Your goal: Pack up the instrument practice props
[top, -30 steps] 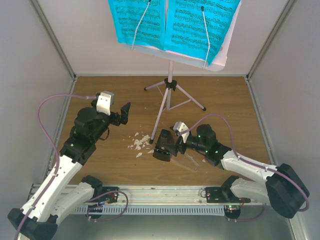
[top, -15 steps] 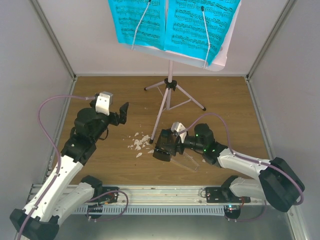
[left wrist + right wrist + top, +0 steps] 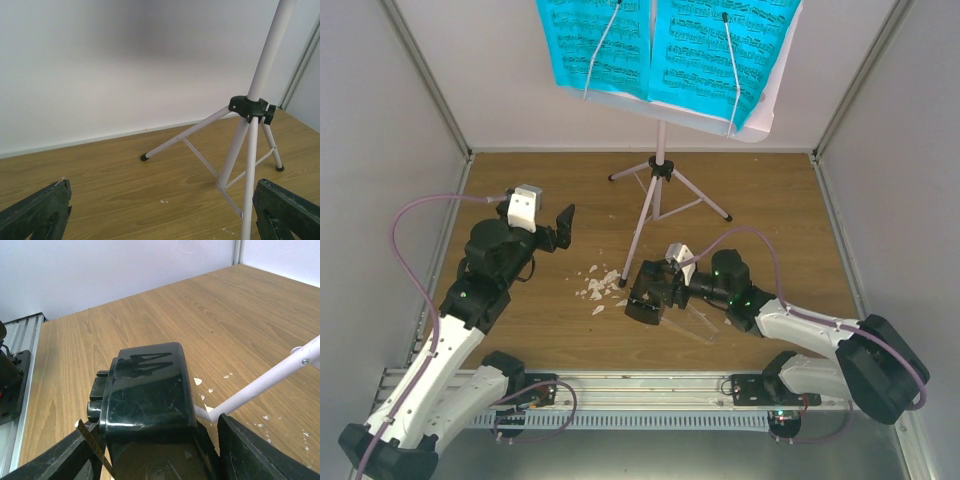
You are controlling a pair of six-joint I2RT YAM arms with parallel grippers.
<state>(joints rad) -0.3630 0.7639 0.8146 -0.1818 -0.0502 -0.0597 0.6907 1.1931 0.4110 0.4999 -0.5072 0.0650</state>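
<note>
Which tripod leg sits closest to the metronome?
The front leg: its foot ends right beside the metronome. The back-left leg and right leg splay away from it.

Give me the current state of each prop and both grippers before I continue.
Music stand: upright, tripod legs spread.
Sheet music: two blue sheets on the stand, under its wire arms.
Metronome: beside a tripod foot, not packed.
Left gripper: jaws open, empty.
Right gripper: jaws either side of the Metronome; firm grip unclear.
</note>
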